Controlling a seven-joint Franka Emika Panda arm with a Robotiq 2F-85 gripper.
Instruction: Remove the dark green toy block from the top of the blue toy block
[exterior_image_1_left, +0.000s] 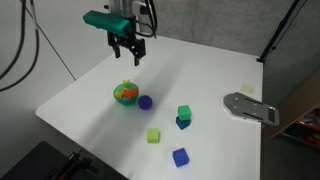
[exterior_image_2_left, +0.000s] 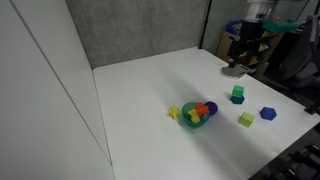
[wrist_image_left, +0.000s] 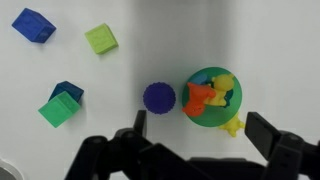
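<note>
The dark green toy block (exterior_image_1_left: 184, 112) sits on top of the blue toy block (exterior_image_1_left: 184, 123) on the white table; the stack also shows in the other exterior view, green (exterior_image_2_left: 238, 91) on blue (exterior_image_2_left: 237, 99), and in the wrist view, green (wrist_image_left: 58, 108) over blue (wrist_image_left: 70, 91). My gripper (exterior_image_1_left: 127, 53) hangs open and empty high above the table, well away from the stack. In the wrist view its fingers (wrist_image_left: 200, 128) spread wide at the lower edge, with nothing between them.
A green bowl of toys (exterior_image_1_left: 125, 94) and a purple-blue ball (exterior_image_1_left: 145, 102) lie beside the stack. A yellow-green cube (exterior_image_1_left: 153, 135) and a brighter blue cube (exterior_image_1_left: 180, 157) lie nearer the table's edge. A grey metal plate (exterior_image_1_left: 250, 107) lies at the table's side.
</note>
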